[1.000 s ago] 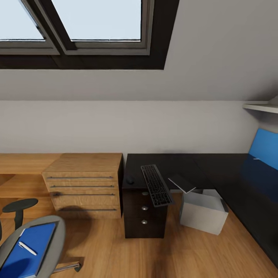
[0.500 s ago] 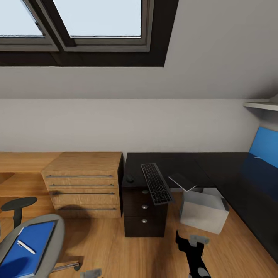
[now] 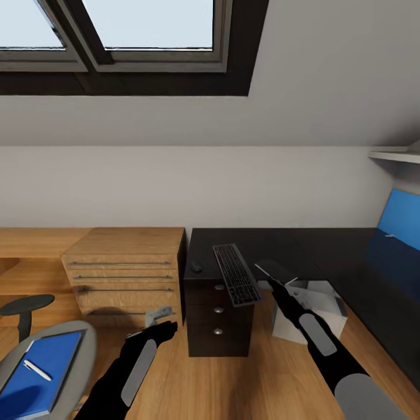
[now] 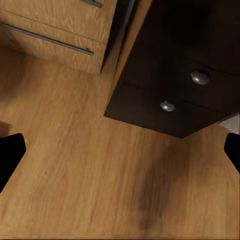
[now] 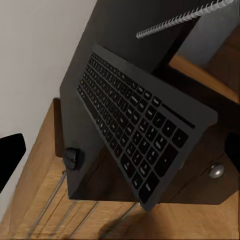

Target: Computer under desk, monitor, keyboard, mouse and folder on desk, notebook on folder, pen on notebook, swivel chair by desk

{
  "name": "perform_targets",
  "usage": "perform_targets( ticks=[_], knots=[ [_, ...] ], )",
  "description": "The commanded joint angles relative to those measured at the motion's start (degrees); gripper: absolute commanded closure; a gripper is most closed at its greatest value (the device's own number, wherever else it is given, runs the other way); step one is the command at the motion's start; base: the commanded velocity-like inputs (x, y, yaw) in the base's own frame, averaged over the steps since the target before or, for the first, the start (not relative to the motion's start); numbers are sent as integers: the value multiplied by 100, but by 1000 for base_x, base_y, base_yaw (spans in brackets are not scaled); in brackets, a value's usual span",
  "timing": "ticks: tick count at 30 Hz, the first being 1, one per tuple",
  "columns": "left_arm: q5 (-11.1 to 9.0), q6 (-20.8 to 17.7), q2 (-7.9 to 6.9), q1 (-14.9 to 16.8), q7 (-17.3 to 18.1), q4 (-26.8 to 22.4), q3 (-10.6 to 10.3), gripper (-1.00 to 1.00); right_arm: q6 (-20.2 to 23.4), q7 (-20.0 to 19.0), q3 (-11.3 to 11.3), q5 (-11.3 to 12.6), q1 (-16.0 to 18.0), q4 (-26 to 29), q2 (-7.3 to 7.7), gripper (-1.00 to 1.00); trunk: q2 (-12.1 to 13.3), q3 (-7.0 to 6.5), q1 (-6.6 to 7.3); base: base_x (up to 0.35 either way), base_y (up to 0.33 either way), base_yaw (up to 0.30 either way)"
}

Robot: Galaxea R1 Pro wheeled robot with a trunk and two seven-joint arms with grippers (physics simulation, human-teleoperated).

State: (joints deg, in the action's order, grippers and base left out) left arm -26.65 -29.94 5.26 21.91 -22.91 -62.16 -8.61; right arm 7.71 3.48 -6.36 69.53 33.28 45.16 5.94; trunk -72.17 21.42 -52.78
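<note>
**Both arms coming up toward the desk**

As my arms are rising into the head view, which showed neither a second ago, my right end effector (image 3: 279, 287) is reaching toward the notebook (image 3: 275, 270) by the keyboard (image 3: 235, 274) on the tabletop (image 3: 326, 251), fingers apart. My left end effector (image 3: 153, 322), also apart, is hovering empty. The folder (image 3: 39, 373) and pen (image 3: 38, 370) are lying on the swivel chair (image 3: 87, 344).

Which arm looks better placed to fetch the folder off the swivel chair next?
Probably the left. The left gripper hangs over the floor between the desk's drawers and the swivel chair, where the folder lies under the pen. The right gripper is at the desk edge by the notebook.
</note>
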Motion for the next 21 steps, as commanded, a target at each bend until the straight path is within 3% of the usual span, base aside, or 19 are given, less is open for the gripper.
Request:
perform_targets(
  ticks=[1, 5, 7, 12, 15, 16, 18, 20, 21],
  knots=[
    [-57, -1, -4, 5, -67, 17, -10, -100, 51, -12, -20, 69, 3, -46, 14, -100, -46, 25, -23, 0, 0, 0],
    [-26, 271, -13, 8, -144, 32, -9, -100, 216, -292, -16, 141, 3, -229, 32, -100, -207, 97, -111, 0, 0, 0],
    [-16, 924, -15, 3, -413, -17, -36, -100, 270, -510, -11, 155, -3, -315, 38, -100, -287, 133, -155, 0, 0, 0],
    [-30, 1063, -6, -26, -460, -50, -79, -100, 281, -560, -7, 158, -5, -329, 43, -100, -488, 223, -264, 0, 0, 0],
    [-42, 1086, 4, -36, -460, -57, -261, -100, 276, -637, -8, 155, -7, -337, 40, -100, -608, 277, -330, 0, 0, 0],
    [-57, 1085, -5, -254, -461, -447, -587, -100, 275, -756, -7, 156, -21, -333, 39, -100, -648, 295, -352, 0, 0, 0],
    [-58, 1071, -20, -483, -465, -839, -619, -100, 271, -841, -6, 153, -27, -332, 39, -100, -728, 330, -396, 0, 0, 0],
    [-67, 843, -209, -943, -470, -1710, -649, -100, 260, -1048, -6, 143, -32, -332, 41, -100, -808, 366, -440, 0, 0, 0],
    [-71, 761, -238, -984, -472, -1791, -653, -100, 259, -1068, -6, 142, -32, -332, 43, -100, -848, 384, -462, 0, 0, 0]
  ],
)
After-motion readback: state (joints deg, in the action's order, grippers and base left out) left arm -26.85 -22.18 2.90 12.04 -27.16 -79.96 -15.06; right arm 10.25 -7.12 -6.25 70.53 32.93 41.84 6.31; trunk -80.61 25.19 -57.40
